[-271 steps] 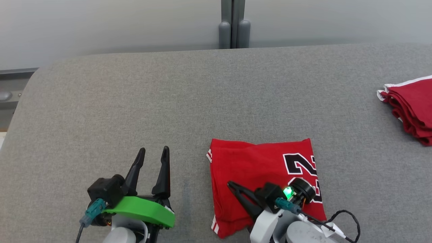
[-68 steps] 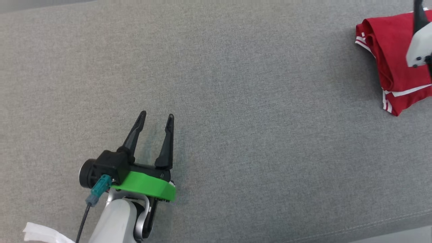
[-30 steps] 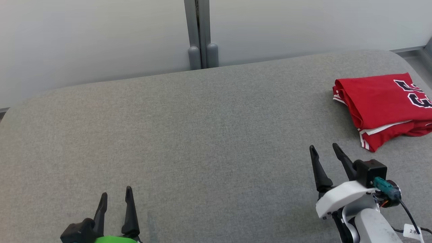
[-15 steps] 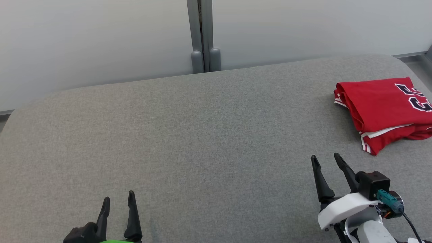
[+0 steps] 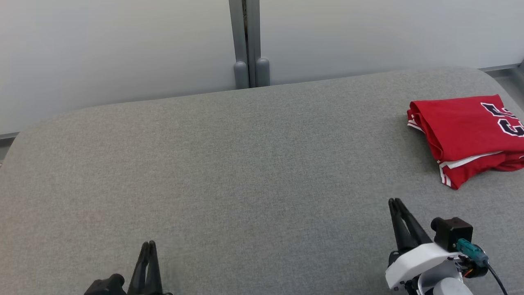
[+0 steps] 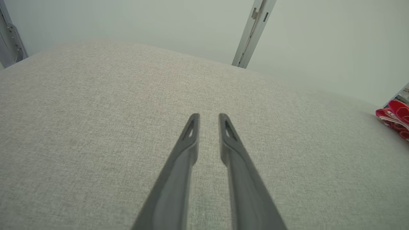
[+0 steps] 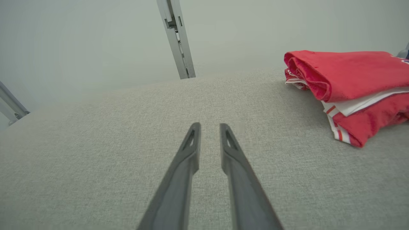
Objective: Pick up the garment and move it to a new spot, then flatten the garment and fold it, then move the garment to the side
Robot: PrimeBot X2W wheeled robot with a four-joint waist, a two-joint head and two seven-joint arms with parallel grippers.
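**Garment folded, lying at the far right**

Garment [image 5: 458,123]: a folded red packet, black number [image 5: 505,121] up, at the far right of the table [image 5: 245,164], running past the head view's right edge. Sits on more red cloth [image 5: 470,166] with white trim; same piece or another, cannot tell. Rounded fold [image 5: 421,119] on the left, facing mid-table.

Probably light, soft and limp, with no stiffness to keep its shape once lifted. Smooth knit by the look, so likely to slip layer over layer. Not fragile. Best taken at the thick rounded fold, pinching through all layers, or at two corners of that edge with both grippers, to keep it from falling open. Pinching the top layer alone: likely to peel it off the rest.

Right gripper [image 5: 394,200]: near the front right, well apart from the garment, jaws drawn to a thin slit, holding nothing. Left gripper [image 5: 148,243]: at the front left, far from the garment, jaws likewise almost together and empty.

Behind the table, a pale wall [image 5: 123,49] and a grey post [image 5: 245,41].

Seems folded and set aside already; probably little left to do.
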